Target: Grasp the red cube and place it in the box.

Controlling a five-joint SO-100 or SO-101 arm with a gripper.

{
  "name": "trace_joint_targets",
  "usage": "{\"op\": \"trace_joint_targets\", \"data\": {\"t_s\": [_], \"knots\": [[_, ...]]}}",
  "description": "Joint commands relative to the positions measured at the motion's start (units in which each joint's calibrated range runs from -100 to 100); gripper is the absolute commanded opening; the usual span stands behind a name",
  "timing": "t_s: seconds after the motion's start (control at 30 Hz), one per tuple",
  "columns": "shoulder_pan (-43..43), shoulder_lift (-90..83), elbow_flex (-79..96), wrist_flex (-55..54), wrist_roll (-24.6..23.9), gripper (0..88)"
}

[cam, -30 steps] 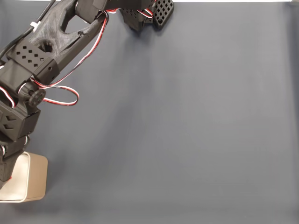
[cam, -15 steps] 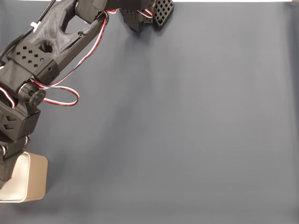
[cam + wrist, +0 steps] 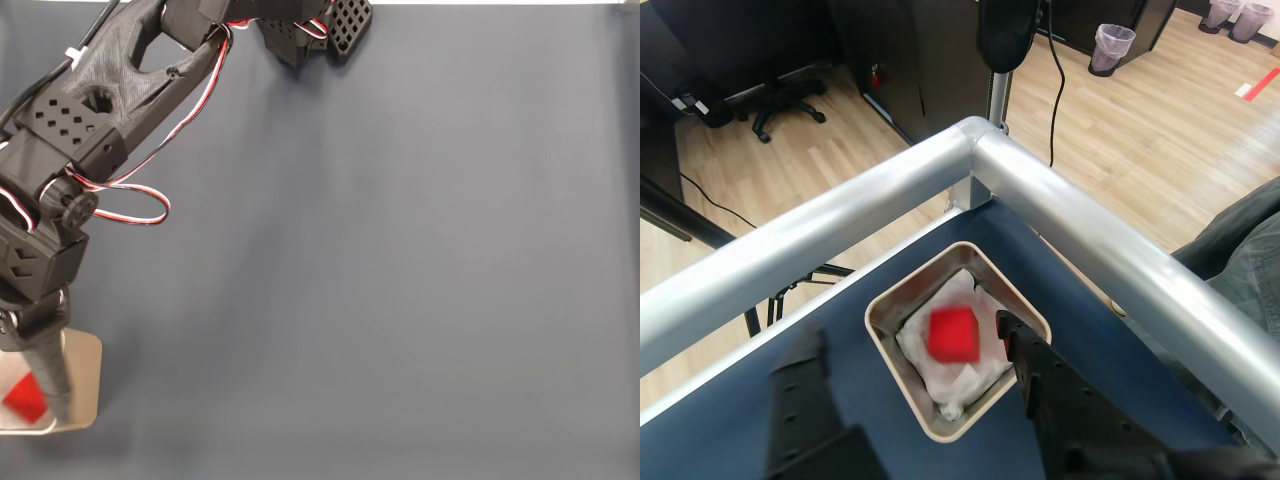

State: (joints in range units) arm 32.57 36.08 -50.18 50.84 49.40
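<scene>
In the wrist view the red cube [image 3: 953, 333] is blurred, inside the beige box [image 3: 902, 290] over its white lining. My gripper [image 3: 908, 338] hangs just above the box, open, with one black finger on each side and nothing between them. The fixed view shows the box [image 3: 85, 380] at the bottom left corner. There the red cube [image 3: 22, 400] lies inside it next to one dark finger [image 3: 50, 385]. The arm reaches down the left side of that view.
The box sits in a corner of the dark blue table [image 3: 400, 280], right by silver rails [image 3: 1090, 230]. A person's clothed leg [image 3: 1245, 250] is beyond the rail. The arm's black base [image 3: 335, 30] stands at the top edge.
The gripper has opened over the box. The red cube, hidden before, now shows inside the box beside a spread finger. The arm itself has barely moved.
</scene>
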Motion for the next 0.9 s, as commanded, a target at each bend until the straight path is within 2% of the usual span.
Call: {"op": "trace_joint_targets", "data": {"t_s": [0.0, 0.2, 0.87], "knots": [[0.9, -4.3, -1.9, 0.4, 1.1, 60.9], [0.9, -4.5, -2.0, 0.7, 1.0, 64.5], [0.9, -4.6, -2.2, -0.6, 0.5, 64.5]]}}
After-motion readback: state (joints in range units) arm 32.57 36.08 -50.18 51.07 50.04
